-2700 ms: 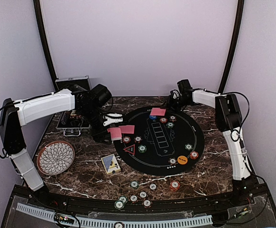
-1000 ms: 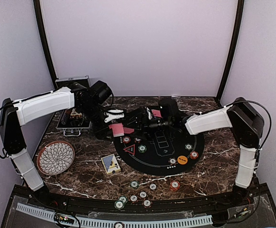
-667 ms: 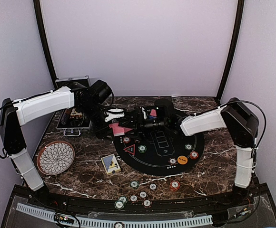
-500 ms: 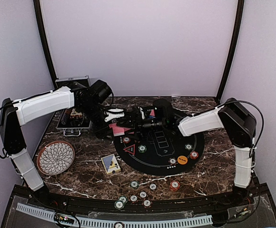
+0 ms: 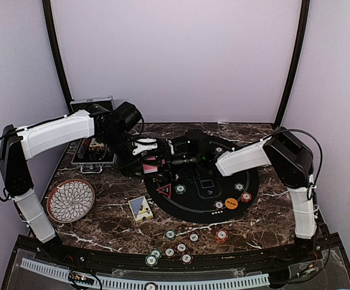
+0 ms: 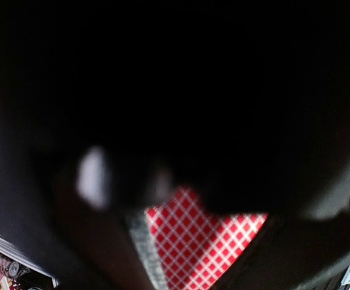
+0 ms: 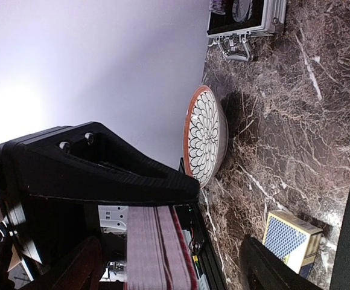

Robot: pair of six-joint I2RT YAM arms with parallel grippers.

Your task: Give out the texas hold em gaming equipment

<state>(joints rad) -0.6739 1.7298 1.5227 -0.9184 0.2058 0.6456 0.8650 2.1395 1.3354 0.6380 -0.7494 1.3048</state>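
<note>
On the dark marble table (image 5: 271,211), at the upper-left rim of the black mat (image 5: 205,199), our left gripper (image 5: 143,154) pinches the red-backed playing cards (image 5: 152,163). Our right gripper (image 5: 168,159), immediately right of them, is spread. Its wrist view shows us the stack edge-on between its fingers (image 7: 265,269).

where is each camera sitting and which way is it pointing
Top external: high behind the bases, looking down on the marble table and black mat; both arms show, meeting over the mat's left edge.
Left wrist: on the left arm, pressed close to red-backed cards; its own body only a dark blur.
Right wrist: on the right arm, facing sideways toward the patterned plate and silver case; its fingers frame the bottom.
Shared: top and right wrist both show plate, case and blue card box.
</note>
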